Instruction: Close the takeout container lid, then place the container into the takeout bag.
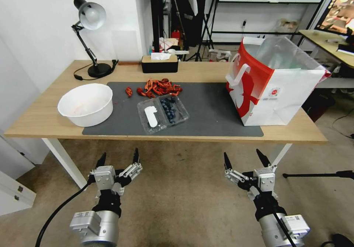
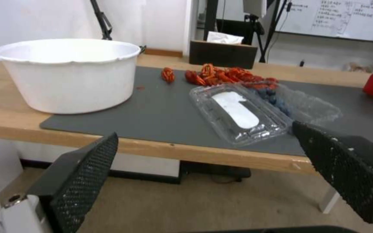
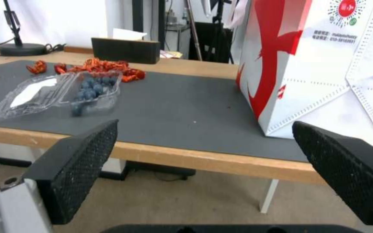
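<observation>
The takeout container (image 1: 172, 108) (image 2: 296, 105) (image 3: 92, 92) lies open on the dark mat near the table's front edge, blueberries in its right half. Its lid (image 1: 150, 117) (image 2: 237, 110) (image 3: 30, 92), with the oblong white label, is folded flat to the left. The takeout bag (image 1: 280, 83) (image 3: 324, 64), white and red with a silvery lining, stands open at the table's right. My left gripper (image 1: 118, 156) (image 2: 204, 155) and right gripper (image 1: 244, 156) (image 3: 204, 152) both point forward, open, above table height and in front of the table edge, holding nothing.
A large white bowl (image 1: 86, 104) (image 2: 70, 72) sits at the mat's left. Red crayfish (image 1: 158, 87) lie behind the container. A black tissue box (image 1: 159, 63) and a desk lamp (image 1: 90, 37) stand at the back. Bare mat (image 1: 210, 107) lies between container and bag.
</observation>
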Robot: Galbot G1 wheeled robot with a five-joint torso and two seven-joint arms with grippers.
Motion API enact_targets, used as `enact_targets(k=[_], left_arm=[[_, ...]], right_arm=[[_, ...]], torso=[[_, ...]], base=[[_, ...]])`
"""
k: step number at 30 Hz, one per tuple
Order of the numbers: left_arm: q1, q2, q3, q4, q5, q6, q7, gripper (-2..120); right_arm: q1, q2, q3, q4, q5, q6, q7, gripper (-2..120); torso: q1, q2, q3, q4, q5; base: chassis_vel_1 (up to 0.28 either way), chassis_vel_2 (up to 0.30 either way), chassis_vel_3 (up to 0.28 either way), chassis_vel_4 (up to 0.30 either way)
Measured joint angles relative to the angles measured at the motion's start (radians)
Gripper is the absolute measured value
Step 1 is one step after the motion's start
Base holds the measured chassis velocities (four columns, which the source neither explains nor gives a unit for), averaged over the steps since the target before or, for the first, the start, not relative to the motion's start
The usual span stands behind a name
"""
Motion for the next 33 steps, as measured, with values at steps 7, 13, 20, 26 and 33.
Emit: enact_targets(k=[7, 13, 20, 26, 33], left_arm=[[-0.009, 0.007, -0.016, 0.017, -0.003, -0.002, 0.024, 100], [-0.051, 0.039, -0.02, 0.059, -0.011, 0.002, 0.056, 100], [-0.066, 0.048, -0.018, 0.079, -0.015, 0.003, 0.074, 100], [-0.065, 0.041, -0.031, 0.082, -0.015, -0.007, 0.078, 100], [-0.06, 0.031, -0.047, 0.083, -0.005, -0.018, 0.079, 100]], right_arm=[[0.015, -0.015, 0.009, -0.005, 0.015, 0.001, -0.006, 100], [0.07, -0.068, 0.065, 0.006, 0.099, -0.057, -0.013, 100], [0.161, -0.117, 0.08, -0.004, 0.157, -0.14, 0.015, 100], [0.271, -0.174, 0.055, -0.055, 0.222, -0.196, 0.052, 100], [0.399, -0.265, -0.021, -0.15, 0.271, -0.243, 0.107, 100]], torso=[[0.0, 0.0, 0.0, 0.0, 0.0001], [0.0, 0.0, 0.0, -0.0002, 0.0], [0.0, 0.0, 0.0, 0.0, 0.0001], [0.0, 0.0, 0.0, 0.0003, 0.0003], [0.0, 0.0, 0.0, 0.0, 0.0]], base=[[0.0, 0.0, 0.0, 0.0], [0.0, 0.0, 0.0, 0.0], [0.0, 0.0, 0.0, 0.0], [0.0, 0.0, 0.0, 0.0], [0.0, 0.0, 0.0, 0.0]])
